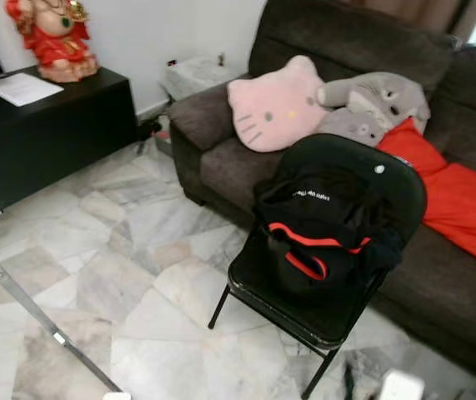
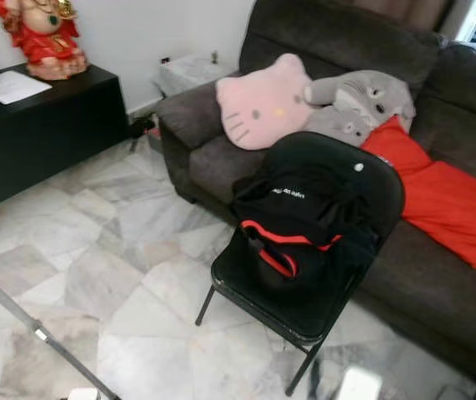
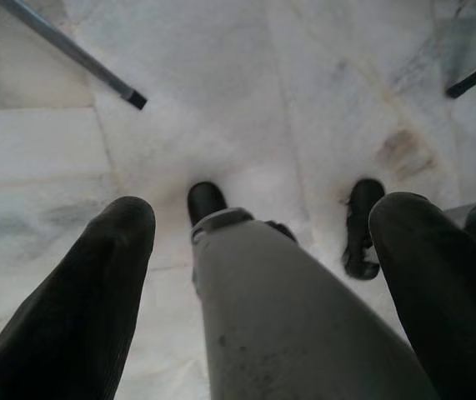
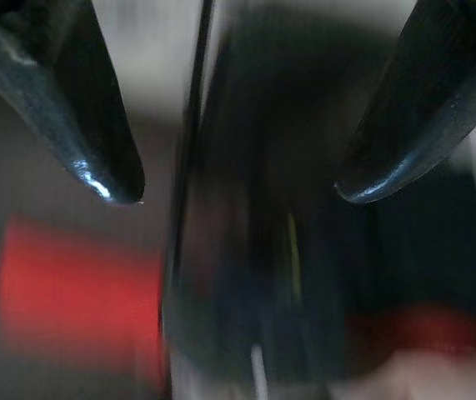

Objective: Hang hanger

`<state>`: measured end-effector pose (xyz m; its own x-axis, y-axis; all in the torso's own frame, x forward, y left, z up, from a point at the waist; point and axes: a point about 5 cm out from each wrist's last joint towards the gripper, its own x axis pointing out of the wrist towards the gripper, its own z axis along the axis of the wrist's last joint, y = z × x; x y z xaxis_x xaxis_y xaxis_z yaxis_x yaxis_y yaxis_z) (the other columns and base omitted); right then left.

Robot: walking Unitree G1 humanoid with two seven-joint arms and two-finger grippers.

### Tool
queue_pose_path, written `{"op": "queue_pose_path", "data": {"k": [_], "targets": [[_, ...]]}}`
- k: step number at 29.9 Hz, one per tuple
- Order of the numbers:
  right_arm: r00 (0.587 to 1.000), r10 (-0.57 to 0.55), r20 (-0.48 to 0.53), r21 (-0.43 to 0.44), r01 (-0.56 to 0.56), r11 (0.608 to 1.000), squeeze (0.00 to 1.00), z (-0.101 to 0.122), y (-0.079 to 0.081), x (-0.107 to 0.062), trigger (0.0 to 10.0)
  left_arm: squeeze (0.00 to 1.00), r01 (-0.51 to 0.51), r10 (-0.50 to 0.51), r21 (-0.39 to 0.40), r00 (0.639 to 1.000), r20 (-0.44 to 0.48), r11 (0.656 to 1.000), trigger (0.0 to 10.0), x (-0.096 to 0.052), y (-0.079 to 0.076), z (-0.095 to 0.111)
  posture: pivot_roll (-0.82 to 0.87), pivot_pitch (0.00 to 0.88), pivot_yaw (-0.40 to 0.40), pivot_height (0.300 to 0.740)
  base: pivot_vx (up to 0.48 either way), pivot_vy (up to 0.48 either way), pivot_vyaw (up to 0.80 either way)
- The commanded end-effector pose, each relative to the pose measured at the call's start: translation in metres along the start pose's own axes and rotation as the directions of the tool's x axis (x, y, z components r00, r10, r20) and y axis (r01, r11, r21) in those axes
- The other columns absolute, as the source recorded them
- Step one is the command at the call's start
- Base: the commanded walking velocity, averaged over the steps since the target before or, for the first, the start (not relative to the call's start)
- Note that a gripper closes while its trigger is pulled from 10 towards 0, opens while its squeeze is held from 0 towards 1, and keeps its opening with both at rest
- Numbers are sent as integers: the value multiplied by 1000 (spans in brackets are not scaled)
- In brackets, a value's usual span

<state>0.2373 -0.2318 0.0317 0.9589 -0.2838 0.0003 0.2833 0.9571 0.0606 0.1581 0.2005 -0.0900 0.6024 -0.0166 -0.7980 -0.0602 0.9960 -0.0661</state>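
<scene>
The right hand is seen open and empty near the blurred black chair bearing a black-and-red garment; no hanger can be made out, so the task is judged barely begun.

Before me I count one black folding metal chair, one black jacket with red trim on it, two plush cushions, pink cat-face and grey, one red pillow, and one dark brown sofa.
</scene>
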Motion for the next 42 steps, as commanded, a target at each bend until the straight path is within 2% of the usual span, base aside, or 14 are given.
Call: {"op": "queue_pose_path", "data": {"k": [1,8,11,14,18,23,25,26,29,36,42], "targets": [[1000,25,-7,10,-25,1000,0,0,4,-6,10000,0,4,-3,9,1000,-25,1000,10000,-2,-1,-9,-167,38,-77,740,0,0,0],[999,39,1,4,-39,999,0,-1,8,-11,10000,0,12,-12,17,1000,-23,1000,10000,-2,-3,-11,-163,26,-74,740,0,0,0],[999,52,-11,-14,-52,999,0,9,11,-19,10000,0,17,-17,22,1000,-22,1000,10000,-2,-4,-11,-164,21,-69,740,0,0,0],[1000,21,22,41,-22,999,0,21,17,-12,10000,0,20,-20,33,1000,-24,999,10000,-3,-2,-10,-178,13,-46,740,0,0,0],[996,48,74,72,-54,996,0,35,32,2,10000,0,13,-13,44,1000,-5,999,10000,-2,2,-4,-167,48,-31,740,0,0,0],[994,84,65,63,-88,994,0,40,42,7,10000,0,-3,3,46,1000,5,999,10000,-1,8,2,-160,57,-20,740,0,0,0],[984,171,56,-13,-171,985,0,41,50,9,10000,0,-10,10,48,1000,6,999,10000,-1,11,5,-155,57,-12,740,0,0,0],[975,215,48,-82,-211,974,0,42,53,10,10000,0,-13,13,48,1000,8,999,10000,-1,12,7,-156,60,-8,740,0,0,0],[963,265,50,-155,-255,955,0,43,56,15,10000,0,-18,17,49,1000,10,999,10000,0,14,10,-170,57,-7,740,0,0,0],[977,185,108,-83,-176,981,0,58,52,21,10000,0,-33,32,35,999,17,999,10000,1,16,15,-174,59,-15,740,0,0,0],[975,175,137,-71,-167,983,0,66,56,24,10000,0,-25,25,32,999,22,999,10000,2,13,18,-174,61,-24,740,0,0,0]]}}
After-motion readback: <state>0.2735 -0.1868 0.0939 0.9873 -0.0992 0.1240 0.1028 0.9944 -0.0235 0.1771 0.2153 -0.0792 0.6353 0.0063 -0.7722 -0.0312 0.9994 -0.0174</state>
